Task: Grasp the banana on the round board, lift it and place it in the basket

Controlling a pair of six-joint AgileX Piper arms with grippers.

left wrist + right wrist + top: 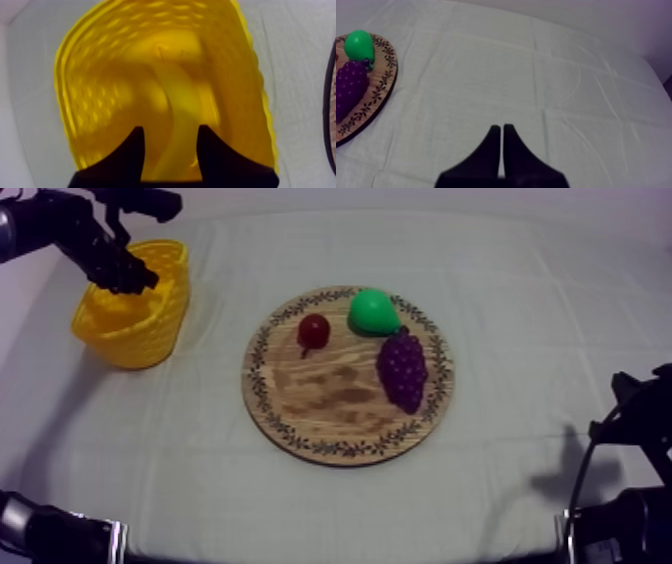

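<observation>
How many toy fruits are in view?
4: a small red fruit, a pear and grapes on the board; a banana in the basket, released by the left gripper. More may lie beneath it.

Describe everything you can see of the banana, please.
The banana is a yellow, smooth, plastic-looking toy, long and curved. It is inside the yellow basket, its near end between the black fingers of the left gripper, which are partly open. Whether its far end touches the basket's floor, I cannot tell.

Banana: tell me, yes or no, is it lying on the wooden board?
No, the banana is down inside the yellow basket, off the wooden board.
</observation>
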